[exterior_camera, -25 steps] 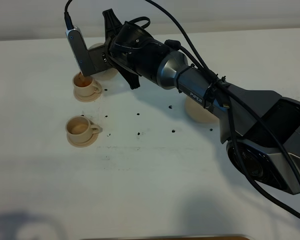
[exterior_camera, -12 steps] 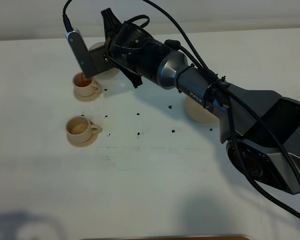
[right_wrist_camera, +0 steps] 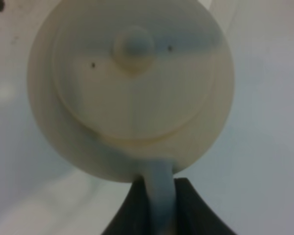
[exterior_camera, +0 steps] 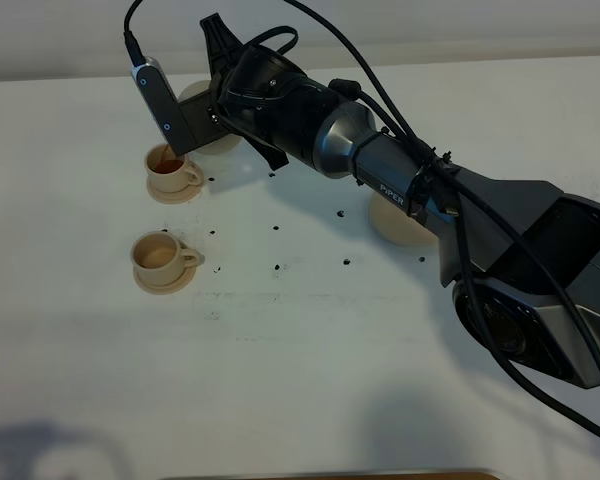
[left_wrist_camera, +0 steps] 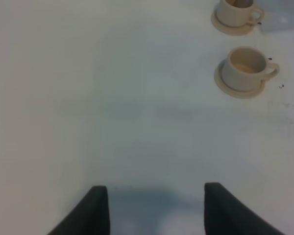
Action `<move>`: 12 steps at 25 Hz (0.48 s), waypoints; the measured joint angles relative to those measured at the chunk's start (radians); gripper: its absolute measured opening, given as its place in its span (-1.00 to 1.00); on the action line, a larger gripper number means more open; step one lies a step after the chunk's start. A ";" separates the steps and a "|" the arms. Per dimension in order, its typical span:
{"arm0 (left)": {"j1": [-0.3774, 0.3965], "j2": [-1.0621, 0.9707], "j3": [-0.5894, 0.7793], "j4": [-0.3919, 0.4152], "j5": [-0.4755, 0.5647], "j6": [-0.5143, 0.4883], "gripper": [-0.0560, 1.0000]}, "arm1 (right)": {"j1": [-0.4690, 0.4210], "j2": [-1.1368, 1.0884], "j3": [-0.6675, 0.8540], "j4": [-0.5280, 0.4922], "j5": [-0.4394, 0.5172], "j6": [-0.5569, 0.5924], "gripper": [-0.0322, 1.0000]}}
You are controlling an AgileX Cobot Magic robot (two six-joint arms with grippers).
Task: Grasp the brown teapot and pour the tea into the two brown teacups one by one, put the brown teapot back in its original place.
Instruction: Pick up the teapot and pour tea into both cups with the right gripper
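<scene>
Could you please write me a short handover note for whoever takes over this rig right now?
Grippers: the right gripper is shut on the handle of the brown teapot, holding it over the far teacup. The left gripper is open and empty.
Done: the far teacup holds tea; the near teacup is still empty.
Left: finish that pour if needed, pour tea into the near teacup, set the teapot on the large saucer, release.

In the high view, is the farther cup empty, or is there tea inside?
There is tea inside: the farther cup shows reddish-brown liquid. How full it is, I cannot tell.
</scene>
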 joint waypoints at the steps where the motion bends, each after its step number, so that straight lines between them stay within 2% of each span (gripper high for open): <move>1: 0.000 0.000 0.000 0.000 0.000 0.000 0.06 | 0.000 0.000 0.000 -0.003 -0.002 0.000 -0.78; 12: 0.000 0.000 0.000 0.000 0.000 0.000 0.06 | 0.000 0.000 0.000 -0.034 -0.015 -0.004 -0.78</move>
